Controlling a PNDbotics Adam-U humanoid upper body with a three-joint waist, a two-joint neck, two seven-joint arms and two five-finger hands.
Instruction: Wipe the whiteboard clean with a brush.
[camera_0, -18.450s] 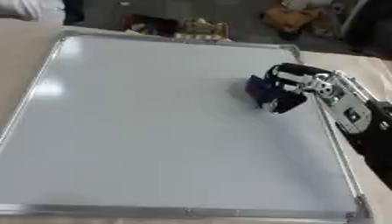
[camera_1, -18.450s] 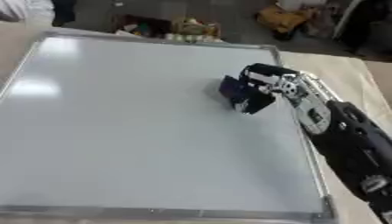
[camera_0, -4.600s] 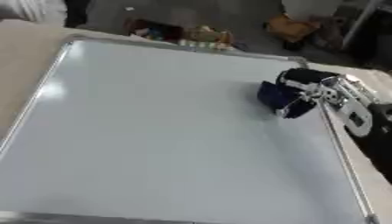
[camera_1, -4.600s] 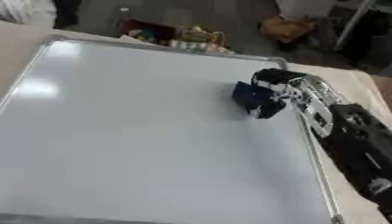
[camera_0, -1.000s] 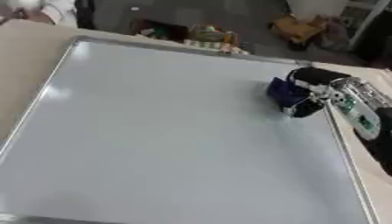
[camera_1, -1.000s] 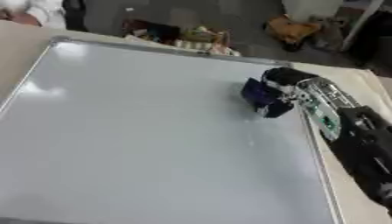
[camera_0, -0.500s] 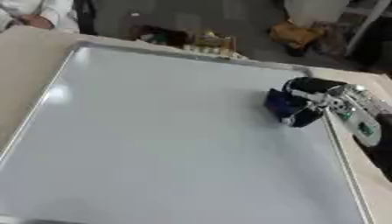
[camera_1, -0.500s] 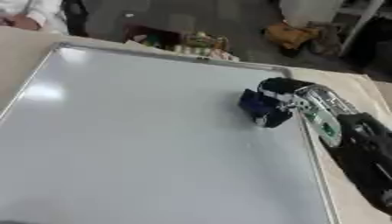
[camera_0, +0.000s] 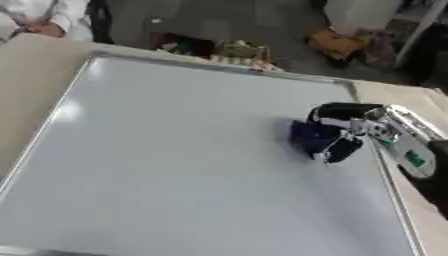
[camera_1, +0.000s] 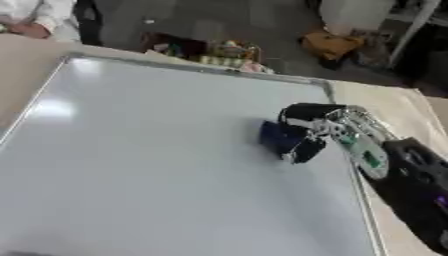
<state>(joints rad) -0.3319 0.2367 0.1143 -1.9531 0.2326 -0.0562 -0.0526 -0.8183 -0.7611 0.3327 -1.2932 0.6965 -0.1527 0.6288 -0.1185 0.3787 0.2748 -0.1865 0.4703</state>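
Observation:
A large whiteboard (camera_0: 157, 165) with a silver frame lies flat on the table and fills most of both views; its surface looks blank. My right hand (camera_0: 346, 127) comes in from the right edge and is curled round a dark blue brush (camera_0: 311, 137) that rests on the board near its right rim, a little above the middle. The same hand (camera_1: 311, 125) and brush (camera_1: 278, 137) show in the right eye view. My left hand is not in either view.
Beige table (camera_0: 26, 80) shows to the left and right of the board. Beyond the far edge lies a dark floor with cluttered items (camera_0: 227, 50) and a cardboard box (camera_0: 337, 42). A person's white sleeve (camera_0: 39, 12) shows at the top left.
The whole picture has shifted as the head tilted. My right hand with the brush has moved slightly left and down along the board's right side.

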